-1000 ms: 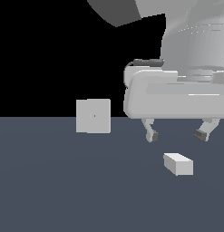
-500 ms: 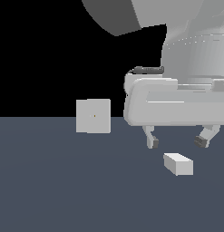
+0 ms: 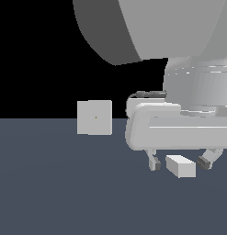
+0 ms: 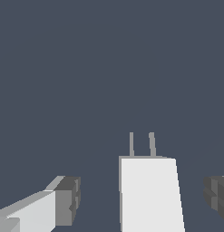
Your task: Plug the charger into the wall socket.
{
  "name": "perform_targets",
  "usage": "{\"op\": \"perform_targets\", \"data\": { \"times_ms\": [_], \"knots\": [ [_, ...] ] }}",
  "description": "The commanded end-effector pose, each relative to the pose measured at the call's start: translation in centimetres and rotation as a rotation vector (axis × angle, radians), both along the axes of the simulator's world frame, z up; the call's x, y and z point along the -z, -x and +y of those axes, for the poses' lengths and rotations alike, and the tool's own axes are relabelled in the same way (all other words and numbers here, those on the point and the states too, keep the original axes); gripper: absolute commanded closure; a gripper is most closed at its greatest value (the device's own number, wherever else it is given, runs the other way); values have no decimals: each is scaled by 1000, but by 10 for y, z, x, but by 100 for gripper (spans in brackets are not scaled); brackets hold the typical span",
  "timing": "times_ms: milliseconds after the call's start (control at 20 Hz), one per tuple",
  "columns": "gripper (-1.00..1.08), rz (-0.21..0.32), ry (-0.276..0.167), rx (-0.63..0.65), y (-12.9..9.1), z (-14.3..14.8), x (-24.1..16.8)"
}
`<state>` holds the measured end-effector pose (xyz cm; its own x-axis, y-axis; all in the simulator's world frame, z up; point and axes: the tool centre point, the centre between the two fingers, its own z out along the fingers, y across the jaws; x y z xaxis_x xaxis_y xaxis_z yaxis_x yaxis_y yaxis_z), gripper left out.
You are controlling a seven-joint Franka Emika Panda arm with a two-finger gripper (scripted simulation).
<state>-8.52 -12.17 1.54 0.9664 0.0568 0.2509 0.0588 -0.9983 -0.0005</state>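
Off-white charger (image 3: 180,165) lying on the slate-grey desk (image 3: 64,183) between the spread fingers of the hand (image 3: 179,163), untouched, wall socket (image 3: 94,117) upright, well apart.

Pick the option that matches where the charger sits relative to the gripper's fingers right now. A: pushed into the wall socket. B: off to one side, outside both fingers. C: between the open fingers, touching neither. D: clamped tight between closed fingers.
C: in the wrist view the charger lies between the fingers of the open gripper, with floor showing on both sides; the wall socket stands apart in the exterior view.
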Motion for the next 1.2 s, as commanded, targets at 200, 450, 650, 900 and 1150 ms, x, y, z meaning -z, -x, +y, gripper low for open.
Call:
{"op": "perform_targets", "data": {
  "times_ms": [200, 450, 650, 900, 1150],
  "knots": [
    [108, -1, 0, 0, -1, 0, 4],
    [108, -1, 0, 0, -1, 0, 4],
    [108, -1, 1, 0, 0, 0, 3],
    [108, -2, 0, 8, -1, 6, 1],
    [108, -2, 0, 24, -4, 20, -6]
  ]
}}
